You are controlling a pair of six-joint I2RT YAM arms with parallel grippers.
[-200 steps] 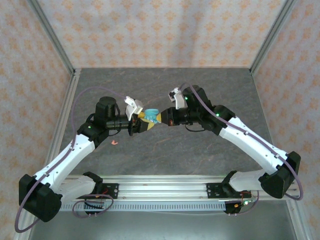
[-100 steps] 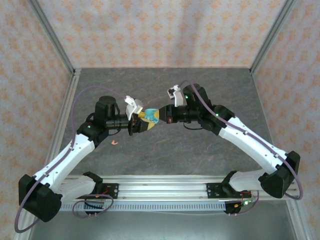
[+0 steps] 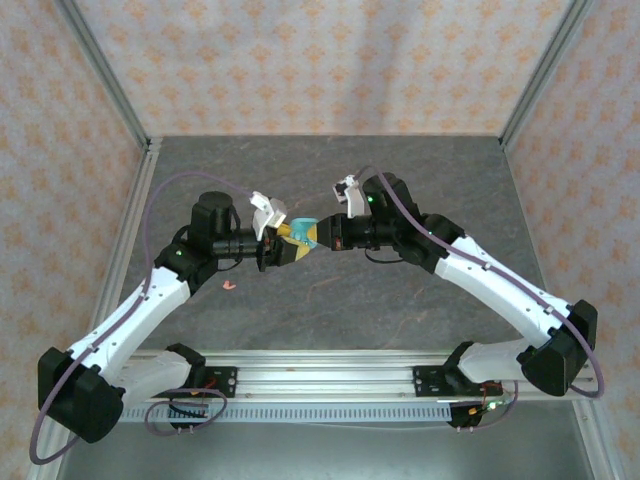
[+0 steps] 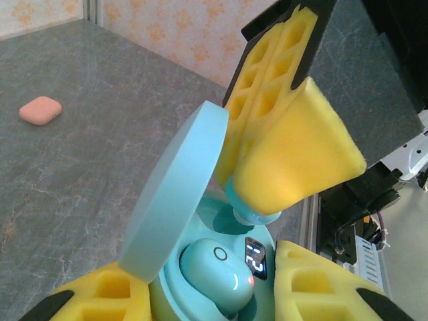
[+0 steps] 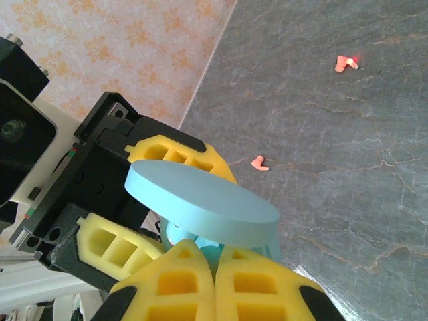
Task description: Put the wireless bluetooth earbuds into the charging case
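Seating step: left jaws clamp open teal charging case point(image 4: 177, 200), right jaws pinch teal earbud point(image 4: 249, 212) at its socket; you should press it home next.

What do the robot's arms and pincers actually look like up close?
The left arm and right arm have white shells, black joints and tiny green lights, each with a purple cable. The left gripper and right gripper have black fingers with yellow foam-like pads, moulded with square hollows.

Yellow foam pads on the left end effector point(image 4: 207, 291) and right end effector point(image 5: 215, 264); teal case point(image 4: 167, 221) and teal earbud point(image 4: 249, 212) between them; grey marbled worktop point(image 5: 348, 134) beyond.
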